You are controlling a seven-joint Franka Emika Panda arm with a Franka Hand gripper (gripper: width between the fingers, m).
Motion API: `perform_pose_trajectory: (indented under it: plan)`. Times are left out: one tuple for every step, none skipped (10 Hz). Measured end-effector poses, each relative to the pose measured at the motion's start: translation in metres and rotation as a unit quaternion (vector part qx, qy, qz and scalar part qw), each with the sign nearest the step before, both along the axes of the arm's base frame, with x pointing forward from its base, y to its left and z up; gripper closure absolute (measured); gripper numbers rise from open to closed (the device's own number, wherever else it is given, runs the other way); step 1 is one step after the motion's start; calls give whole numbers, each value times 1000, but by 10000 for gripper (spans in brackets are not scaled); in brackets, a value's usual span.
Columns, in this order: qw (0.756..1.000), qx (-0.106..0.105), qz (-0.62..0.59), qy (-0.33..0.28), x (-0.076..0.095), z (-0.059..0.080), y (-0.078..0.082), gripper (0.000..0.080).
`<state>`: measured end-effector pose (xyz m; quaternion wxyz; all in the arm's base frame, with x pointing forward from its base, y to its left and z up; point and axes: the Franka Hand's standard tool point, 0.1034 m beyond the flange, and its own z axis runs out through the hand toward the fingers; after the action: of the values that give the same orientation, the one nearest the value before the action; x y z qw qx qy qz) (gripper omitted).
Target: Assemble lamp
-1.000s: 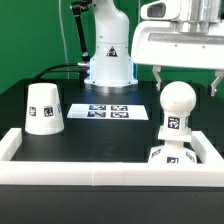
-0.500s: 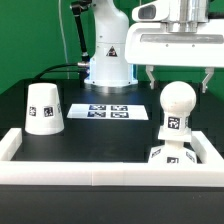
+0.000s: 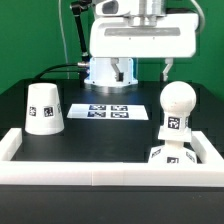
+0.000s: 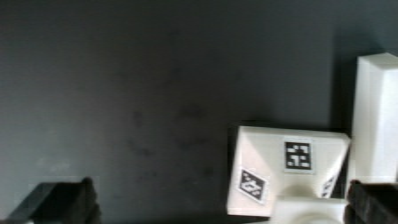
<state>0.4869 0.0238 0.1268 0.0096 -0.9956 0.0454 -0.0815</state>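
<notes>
The gripper (image 3: pixel 143 70) is cut off at the top of the exterior view, where only two short light grey fingers (image 3: pixel 123 69) are seen hanging under a broad white body; they are set wide apart and nothing is held between them. In the wrist view only dark finger tips at the two lower corners are shown, and the base (image 4: pixel 288 169) is cropped at the edge, so its full outline cannot be made out. The bulb (image 3: pixel 176 113), smooth white plastic with a round ball top and a square tag on its neck, is seen standing upright on the angular base (image 3: pixel 172 156) at the exterior view's right, below the fingers and apart from them. The shade (image 3: pixel 44 108), a tapered white cup, is seen standing on the matte black table (image 3: pixel 100 135) at the exterior view's left, well apart from the gripper.
</notes>
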Motion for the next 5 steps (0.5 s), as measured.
perform_pose_trajectory:
  plan:
    - [1000,-7,16,0,1,-1,-21,101]
    - [1000,-11,18,4,2,-5,-33,101]
    - [1000,-10,18,4,2,-6,-30,101]
    - [1000,-11,20,5,2,-6,-29,101]
    - [1000,-11,20,5,1,-6,-30,101]
